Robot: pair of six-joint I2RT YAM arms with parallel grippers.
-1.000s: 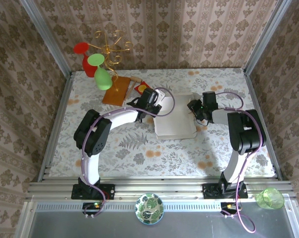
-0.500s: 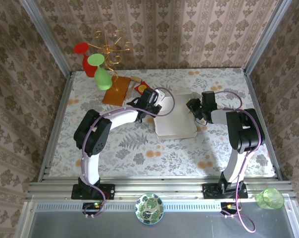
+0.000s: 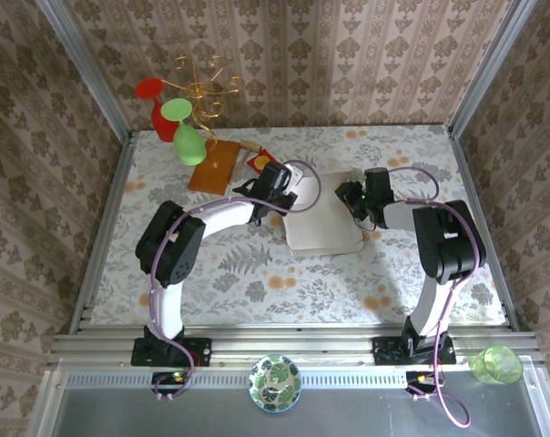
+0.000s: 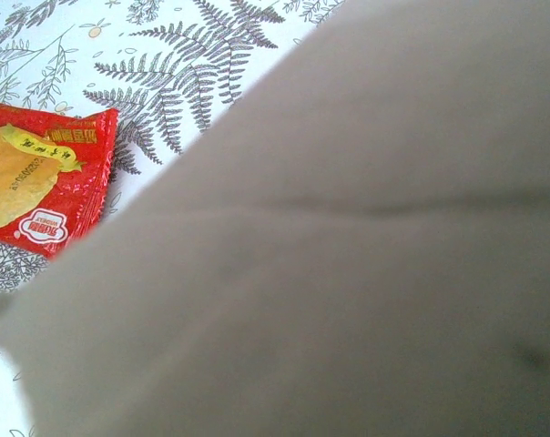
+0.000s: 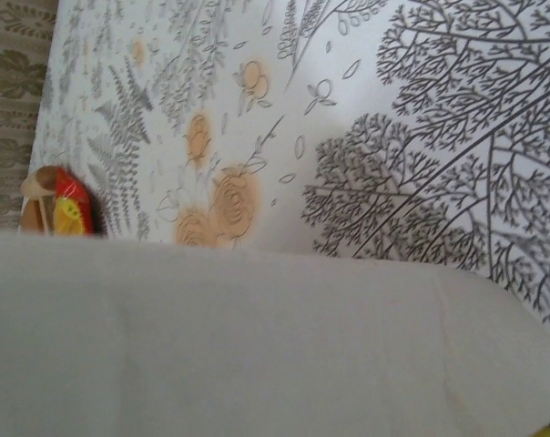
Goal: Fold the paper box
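A flat brown wooden board (image 3: 213, 166) lies beside a red foil snack packet (image 4: 40, 177) on the floral tablecloth (image 3: 257, 273), near a gold wire stand (image 3: 205, 86).

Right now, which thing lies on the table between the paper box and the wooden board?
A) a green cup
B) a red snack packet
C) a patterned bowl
B: the red snack packet lies beside the wooden board, left of the paper box.
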